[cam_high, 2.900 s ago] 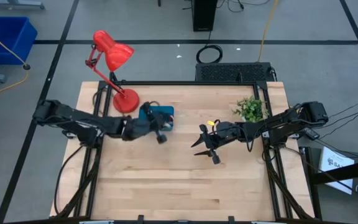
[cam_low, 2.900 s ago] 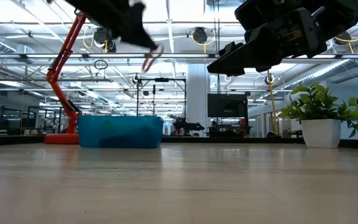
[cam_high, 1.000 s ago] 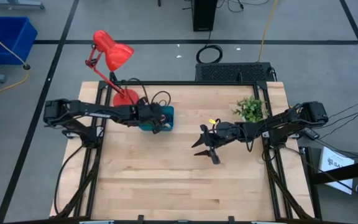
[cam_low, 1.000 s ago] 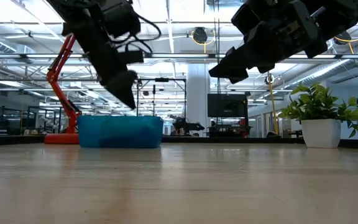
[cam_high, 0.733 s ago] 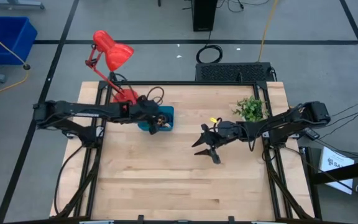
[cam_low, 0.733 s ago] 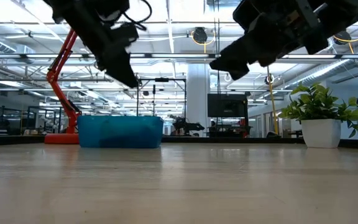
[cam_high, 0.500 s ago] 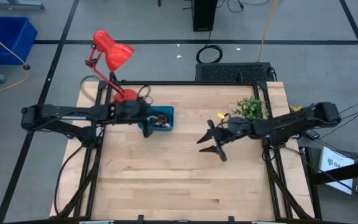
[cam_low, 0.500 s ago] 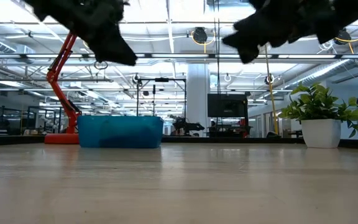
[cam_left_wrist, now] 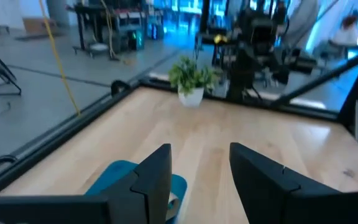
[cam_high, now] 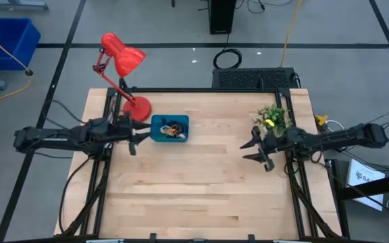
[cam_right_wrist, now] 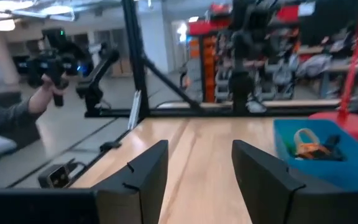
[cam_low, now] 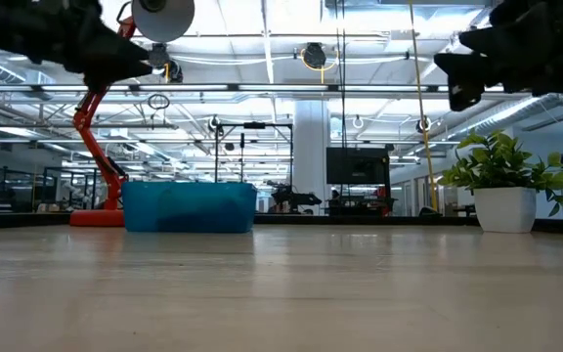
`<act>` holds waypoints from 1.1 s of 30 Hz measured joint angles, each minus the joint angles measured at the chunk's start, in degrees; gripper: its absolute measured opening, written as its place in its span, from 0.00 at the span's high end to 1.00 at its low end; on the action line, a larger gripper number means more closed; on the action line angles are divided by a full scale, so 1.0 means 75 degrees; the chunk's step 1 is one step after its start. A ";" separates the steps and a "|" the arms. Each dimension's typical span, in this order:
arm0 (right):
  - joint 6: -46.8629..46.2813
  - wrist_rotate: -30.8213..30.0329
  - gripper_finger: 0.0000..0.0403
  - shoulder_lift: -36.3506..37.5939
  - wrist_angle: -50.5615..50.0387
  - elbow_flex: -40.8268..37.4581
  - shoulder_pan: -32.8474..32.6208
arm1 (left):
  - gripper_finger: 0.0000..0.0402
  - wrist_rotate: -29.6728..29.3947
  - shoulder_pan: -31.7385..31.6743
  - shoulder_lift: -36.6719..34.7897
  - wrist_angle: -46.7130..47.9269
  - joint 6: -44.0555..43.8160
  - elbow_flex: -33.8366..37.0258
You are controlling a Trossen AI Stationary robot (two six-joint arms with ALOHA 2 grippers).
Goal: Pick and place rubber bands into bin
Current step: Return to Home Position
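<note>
The teal bin (cam_high: 170, 128) stands on the table beside the red lamp's base (cam_high: 138, 108). Several rubber bands (cam_high: 172, 130) lie inside it, orange, tan and black; they also show in the right wrist view (cam_right_wrist: 309, 146). My left gripper (cam_high: 136, 143) is open and empty, raised just left of the bin, fingers pointing toward the table's right; the bin's corner (cam_left_wrist: 114, 175) shows beside its fingers (cam_left_wrist: 157, 177). My right gripper (cam_high: 250, 151) is open and empty, raised at the table's right below the potted plant (cam_high: 273, 118), pointing toward the bin (cam_right_wrist: 319, 152).
The red desk lamp (cam_high: 122, 59) leans over the table's far left corner. A potted plant (cam_low: 506, 186) stands at the far right. A person's hand with a device (cam_right_wrist: 42, 93) shows beyond the table. Bare wood lies between the grippers and toward the near edge.
My left gripper has drawn back from over the bin toward the table's left edge. My right gripper has drawn back from the table's middle toward the right edge. The rubber bands stay in the bin.
</note>
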State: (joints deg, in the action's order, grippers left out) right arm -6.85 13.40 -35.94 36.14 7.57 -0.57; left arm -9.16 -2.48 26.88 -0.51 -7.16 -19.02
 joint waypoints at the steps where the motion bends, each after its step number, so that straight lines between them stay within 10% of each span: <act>1: 0.0000 0.0002 0.57 0.0226 0.0041 -0.0147 0.0077 | 0.58 -0.0020 0.0000 -0.0241 -0.0054 -0.0035 0.0167; 19: -0.0275 0.0686 0.57 0.2236 -0.0856 -0.0717 0.0731 | 0.58 -0.0104 -0.0006 -0.3489 0.0993 -0.0270 0.1209; 33: -0.0076 0.0873 0.57 0.3932 -0.2202 -0.0732 0.1039 | 0.58 -0.0386 -0.0006 -0.3556 0.1133 -0.0545 0.1494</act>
State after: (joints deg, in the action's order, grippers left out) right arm -7.42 19.95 -6.45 19.62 2.09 7.22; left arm -12.05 -2.52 0.21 7.99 -11.25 -7.81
